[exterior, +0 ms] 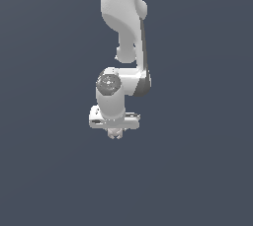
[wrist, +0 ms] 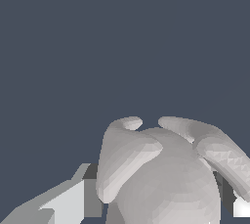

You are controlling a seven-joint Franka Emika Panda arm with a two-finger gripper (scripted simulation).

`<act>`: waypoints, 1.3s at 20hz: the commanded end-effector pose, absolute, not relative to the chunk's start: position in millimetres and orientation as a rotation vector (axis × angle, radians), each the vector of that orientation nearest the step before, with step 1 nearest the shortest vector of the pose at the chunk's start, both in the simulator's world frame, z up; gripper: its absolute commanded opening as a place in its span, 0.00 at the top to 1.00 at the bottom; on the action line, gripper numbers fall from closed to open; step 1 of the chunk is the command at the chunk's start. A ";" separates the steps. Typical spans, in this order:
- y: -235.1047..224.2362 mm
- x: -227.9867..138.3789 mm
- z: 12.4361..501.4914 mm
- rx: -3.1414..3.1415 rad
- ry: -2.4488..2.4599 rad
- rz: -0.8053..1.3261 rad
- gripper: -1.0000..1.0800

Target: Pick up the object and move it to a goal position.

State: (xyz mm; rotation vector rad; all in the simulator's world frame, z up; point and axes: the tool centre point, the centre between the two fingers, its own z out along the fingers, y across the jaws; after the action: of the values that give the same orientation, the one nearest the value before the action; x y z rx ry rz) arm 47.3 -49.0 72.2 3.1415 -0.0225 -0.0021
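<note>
The object (exterior: 115, 132) is judged to be light and stiff, a hard little lump rather than anything soft, and not fragile. Its rounded, uneven surface is likely to be slippery against flat pads, so it is best taken across its widest middle, with the pads set on the fuller bulges and kept off the protruding nubs, where contact would be small and a twist could follow.

In the wrist view the object (wrist: 166, 179) is seen as a pale grey-beige ball with faceted shading, faint seams and elongated lobes lying over its top.

It is found directly beneath the gripper (exterior: 114, 130), between the fingers, only its lower part showing below them in the exterior view. The gripper appears to be closed on the object, with a pale finger (wrist: 58, 203) seen on each side of it.
</note>
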 end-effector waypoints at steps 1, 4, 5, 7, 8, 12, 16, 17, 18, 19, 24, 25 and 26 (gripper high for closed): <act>-42.8 46.8 90.3 3.141 -0.022 0.000 1.00; -33.6 45.3 117.5 3.141 -0.022 0.000 1.00; -30.2 44.8 127.6 3.141 -0.022 0.000 1.00; -22.9 43.7 149.5 3.141 -0.022 0.000 1.00; -18.9 43.2 161.2 3.141 -0.022 0.000 1.00; -3.2 41.1 208.1 3.141 -0.022 0.000 1.00; 12.2 39.5 254.5 3.141 -0.022 0.000 1.00; 16.0 39.2 266.0 3.141 -0.022 0.000 1.00; 19.8 38.9 277.4 3.141 -0.022 0.000 1.00; 23.6 38.6 288.7 3.141 -0.022 0.000 1.00; 41.5 38.0 341.6 3.141 -0.022 0.000 1.00; 44.5 38.1 350.5 3.141 -0.022 0.000 1.00; 47.3 38.1 358.8 3.141 -0.022 0.000 1.00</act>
State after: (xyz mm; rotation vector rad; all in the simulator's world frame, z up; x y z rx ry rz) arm 38.7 42.8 345.3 3.1411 -0.0211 0.0030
